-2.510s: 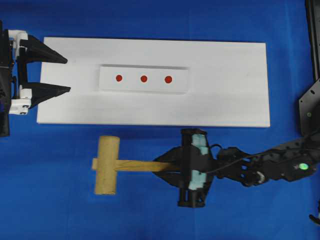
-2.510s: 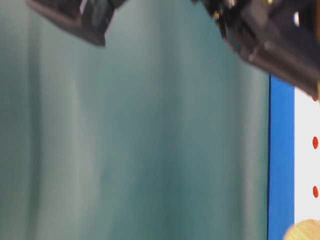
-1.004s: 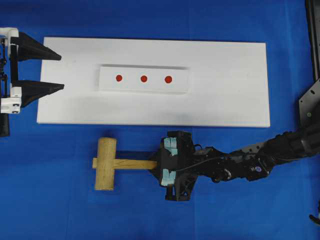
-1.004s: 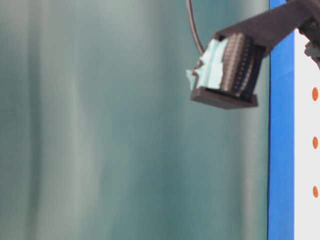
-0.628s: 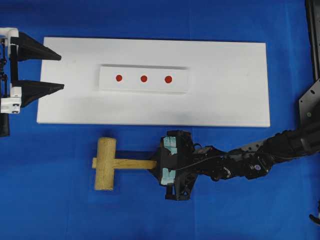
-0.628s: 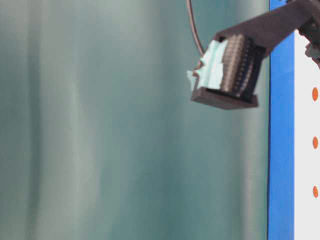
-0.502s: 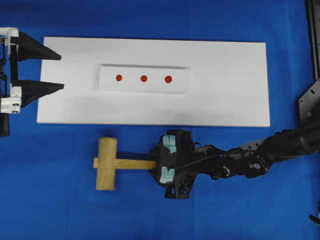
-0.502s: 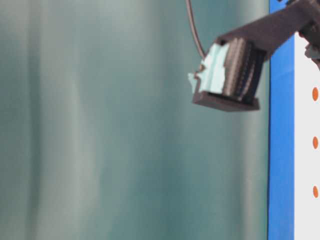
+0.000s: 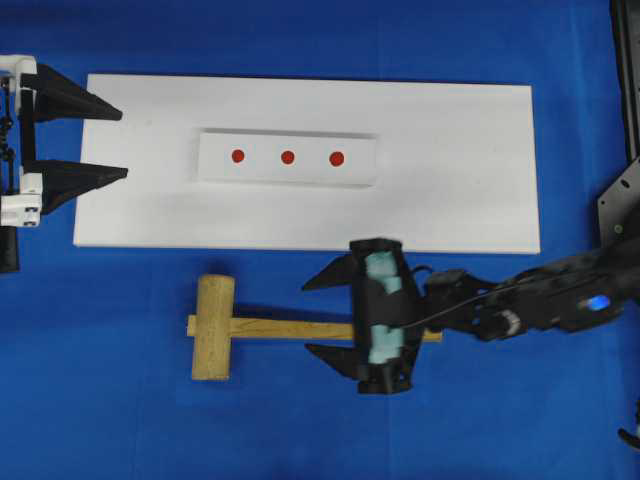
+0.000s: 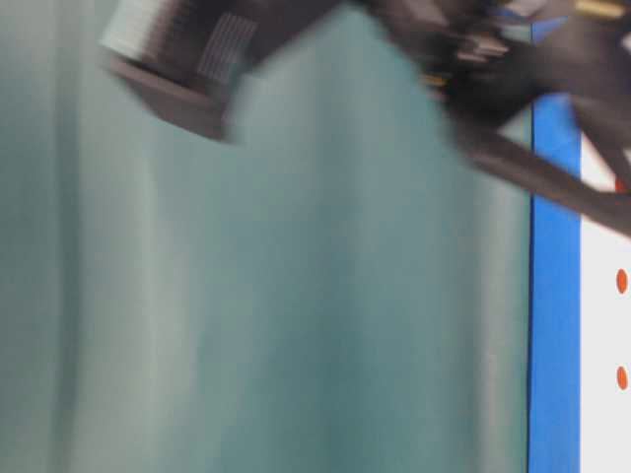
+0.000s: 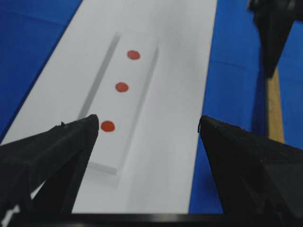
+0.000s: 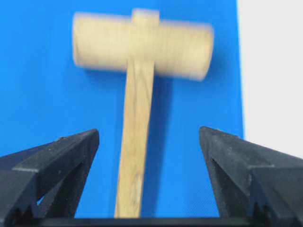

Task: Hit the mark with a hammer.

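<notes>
The hammer, a light wooden mallet, lies flat on the blue cloth in front of the white board. Its handle points right and runs between the fingers of my right gripper, which stands open with blue cloth showing on both sides of the handle. Three red marks sit in a row on a small raised white block. At the board's left end, my left gripper is open and holds nothing. The nearest mark shows beside its left finger.
The blue cloth covers the table around the board. A black frame part stands at the right edge. In the table-level view the right arm is a dark blur over a teal backdrop.
My right gripper has opened and let go of the hammer handle, then drawn back to the right along it. The hammer stays on the cloth. The left gripper has not moved.
</notes>
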Robot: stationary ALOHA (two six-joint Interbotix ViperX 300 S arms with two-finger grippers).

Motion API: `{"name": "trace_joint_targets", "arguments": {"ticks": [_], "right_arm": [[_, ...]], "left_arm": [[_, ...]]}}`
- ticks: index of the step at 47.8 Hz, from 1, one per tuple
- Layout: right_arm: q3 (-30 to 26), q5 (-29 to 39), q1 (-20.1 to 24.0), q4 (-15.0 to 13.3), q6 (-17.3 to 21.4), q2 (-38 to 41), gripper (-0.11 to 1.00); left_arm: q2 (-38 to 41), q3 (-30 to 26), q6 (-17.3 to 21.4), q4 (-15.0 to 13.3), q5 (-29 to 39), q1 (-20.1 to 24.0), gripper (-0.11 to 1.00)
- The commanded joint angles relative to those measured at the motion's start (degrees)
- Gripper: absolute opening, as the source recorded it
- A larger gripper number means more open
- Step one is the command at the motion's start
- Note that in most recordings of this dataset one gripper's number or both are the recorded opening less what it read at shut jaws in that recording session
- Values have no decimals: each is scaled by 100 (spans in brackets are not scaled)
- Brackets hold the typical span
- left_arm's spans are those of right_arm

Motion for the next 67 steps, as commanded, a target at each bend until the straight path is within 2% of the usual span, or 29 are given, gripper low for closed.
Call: {"name": "trace_joint_targets", "arguments": {"ticks": [1, 7, 17, 25, 31, 43, 56, 67], "right_arm": [[26, -18, -132, 0, -158, -536, 76], [211, 97, -510, 0, -404, -1063, 76], [571, 791, -1441, -9, -606, -1898, 76], [844, 1099, -1881, -9, -791, -2575, 76], [1125, 1151, -2004, -9, -923, -3155, 76], [1951, 1169, -2030, -9, -940, -4482, 76], [3085, 1213, -2021, 0, -940, -5669, 75], [3797, 1063, -2021, 70, -896, -6179, 75]], "left_arm": [[9, -44, 0, -9, -44, 18, 83], [9, -44, 0, 0, -44, 9, 83], [9, -44, 0, 0, -53, 0, 83], [9, -44, 0, -9, -44, -9, 83], [-18, -44, 9, -9, -44, -9, 83], [-316, -18, 105, 0, -44, -18, 82], [-861, 281, 703, 0, 9, -35, 82], [-1230, 545, 791, 0, 255, -44, 82]]}}
